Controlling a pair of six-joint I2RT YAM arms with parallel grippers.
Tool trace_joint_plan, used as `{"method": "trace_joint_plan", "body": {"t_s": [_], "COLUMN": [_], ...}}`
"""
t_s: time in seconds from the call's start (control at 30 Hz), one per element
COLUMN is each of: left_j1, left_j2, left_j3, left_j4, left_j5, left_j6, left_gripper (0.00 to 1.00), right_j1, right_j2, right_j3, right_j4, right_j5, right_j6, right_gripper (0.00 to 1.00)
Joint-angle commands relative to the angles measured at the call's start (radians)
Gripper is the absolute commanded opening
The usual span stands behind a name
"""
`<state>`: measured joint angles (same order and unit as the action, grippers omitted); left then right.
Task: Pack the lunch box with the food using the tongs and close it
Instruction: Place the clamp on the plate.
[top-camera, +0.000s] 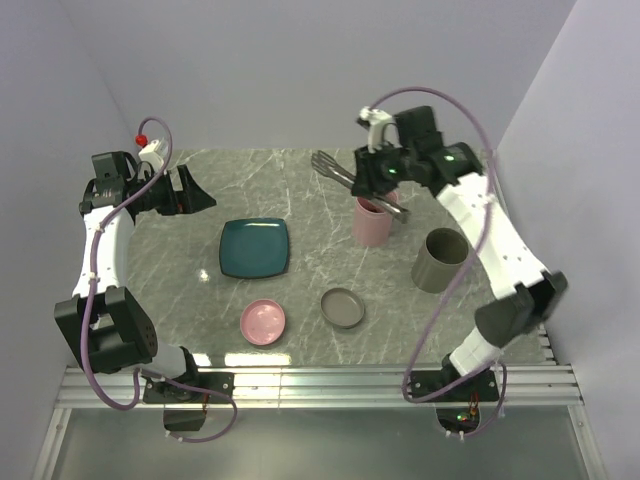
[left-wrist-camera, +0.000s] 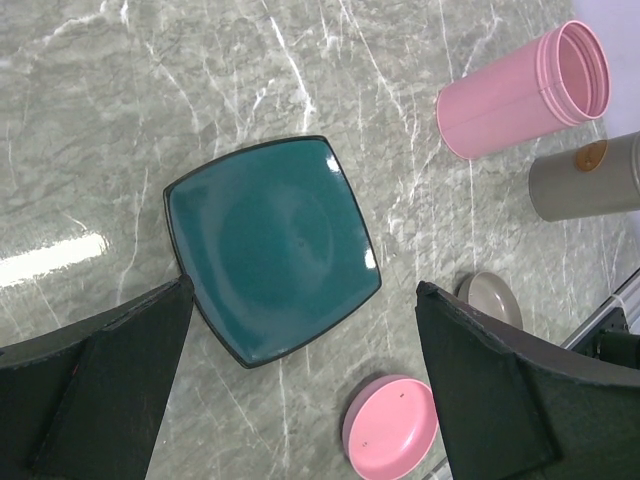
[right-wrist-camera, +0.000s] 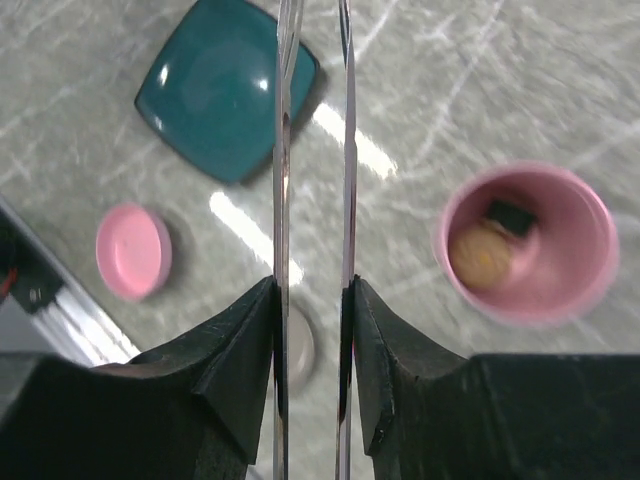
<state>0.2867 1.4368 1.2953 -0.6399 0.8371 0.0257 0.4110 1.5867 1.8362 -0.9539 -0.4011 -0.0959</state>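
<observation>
Right end effector pinches the tongs; left end effector gapes wide, empty.

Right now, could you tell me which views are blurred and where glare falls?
Right wrist view: pink container and table smeared, tongs crisp, glare streaks beside the teal plate. Left wrist view: sharp, one glare patch left of the plate. Top view: sharp, glints near the table's front edge.
</observation>
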Motion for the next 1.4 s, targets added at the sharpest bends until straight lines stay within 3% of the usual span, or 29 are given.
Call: {"method": "trace_joint_plan", "body": {"t_s": [0.0,0.23,0.4,0.53,0.8,0.97,1.07,1.37], "left_j1": [-0.001,-0.001,-0.001,-0.001,-0.001,-0.001,-0.001,-0.001], "left_j2": [-0.015,0.004,0.02,0.028,0.033,0.042,0.033,0.028], "left_j3": [0.041,0.042,0.044,0.038,0.021,0.019,0.012,0.012], "left_j4": [-0.01,-0.004,0.005,0.011,0.019,0.025,0.025,0.012], "left_j5": [-0.012,-0.012,0.005,0.007,0.005,0.017,0.011,0.019], "left_j6": [0.022,0.008,-0.003,0.0,0.013,0.006,0.016,0.028], "left_gripper": [1.0,0.99,0.99,0.99,0.99,0.99,0.99,1.0], "right_j1": [0.057,0.126,0.155,0.169,0.189,0.204,0.206,0.207], "right_j2": [0.096,0.336,0.52,0.611,0.716,0.72,0.658,0.412], "right_j3": [0.081,0.138,0.29,0.365,0.356,0.307,0.206,-0.078], "right_j4": [0.17,0.319,0.316,0.34,0.398,0.446,0.523,0.561], "right_j5": [0.114,0.254,0.286,0.323,0.334,0.298,0.194,-0.053], "right_j6": [0.134,0.225,0.254,0.288,0.3,0.268,0.223,-0.157], "right_gripper": [0.42,0.42,0.42,0.42,0.43,0.42,0.42,0.43]}}
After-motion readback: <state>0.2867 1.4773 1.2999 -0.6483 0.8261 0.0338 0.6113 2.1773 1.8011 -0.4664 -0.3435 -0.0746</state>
